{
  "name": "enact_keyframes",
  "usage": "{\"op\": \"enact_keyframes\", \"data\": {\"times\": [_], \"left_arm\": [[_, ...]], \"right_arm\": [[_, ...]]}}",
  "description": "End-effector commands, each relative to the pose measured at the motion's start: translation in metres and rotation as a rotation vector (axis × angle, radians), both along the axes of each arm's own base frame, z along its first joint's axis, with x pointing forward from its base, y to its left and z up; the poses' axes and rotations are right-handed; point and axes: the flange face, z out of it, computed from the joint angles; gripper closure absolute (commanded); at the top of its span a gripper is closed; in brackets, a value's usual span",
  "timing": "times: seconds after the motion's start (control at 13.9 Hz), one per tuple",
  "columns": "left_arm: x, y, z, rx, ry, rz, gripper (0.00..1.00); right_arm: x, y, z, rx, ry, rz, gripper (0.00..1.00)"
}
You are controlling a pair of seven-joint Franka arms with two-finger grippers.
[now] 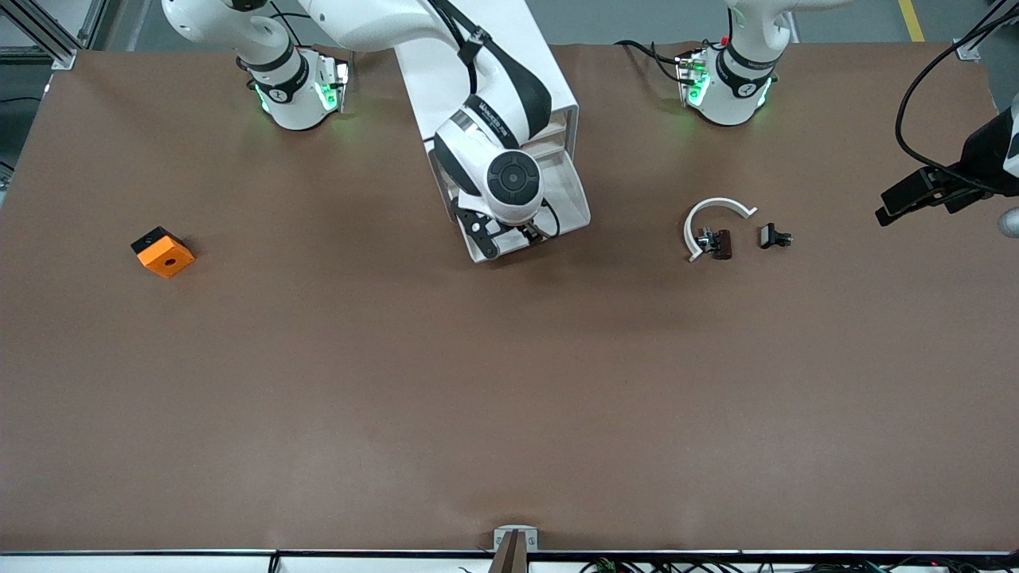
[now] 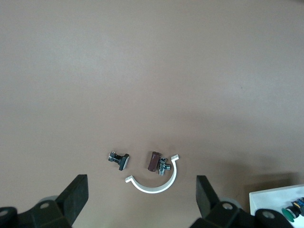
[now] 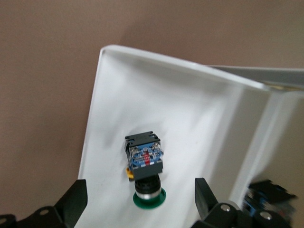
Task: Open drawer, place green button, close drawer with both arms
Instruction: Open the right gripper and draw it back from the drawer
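The drawer stood pulled out of the white cabinet, and the button lay on its white floor with the green cap toward the right wrist camera. The right gripper hung just over the open drawer with its fingers spread wide and holding nothing; the button was between them but lower, not touched. The left gripper was up in the air at the left arm's end of the table, its fingers also wide apart and empty. On the table near it lay a white curved clip, a small brown part touching it, and a small black part just beside. An orange cube sat well apart, toward the right arm's end.
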Motion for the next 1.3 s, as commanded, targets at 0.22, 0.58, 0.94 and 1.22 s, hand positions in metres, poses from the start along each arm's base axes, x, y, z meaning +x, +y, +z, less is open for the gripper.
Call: {"op": "enact_keyframes", "data": {"times": [0.22, 0.58, 0.94, 1.22], "left_arm": [[-0.004, -0.013, 0.002, 0.035, -0.004, -0.065, 0.0], [0.004, -0.017, -0.014, 0.032, 0.025, -0.086, 0.0], [0.018, -0.023, -0.03, 0.03, 0.052, -0.131, 0.0], [0.018, -0.026, -0.029, 0.027, 0.049, -0.17, 0.0]], "right_arm": [[0.062, -0.076, 0.142, 0.039, 0.019, -0.074, 0.0], [0.071, -0.204, 0.268, 0.159, -0.016, 0.123, 0.0], [0.066, -0.357, 0.326, 0.273, -0.074, 0.37, 0.0], [0.044, -0.438, 0.323, 0.247, -0.155, 0.6, 0.0]]}}
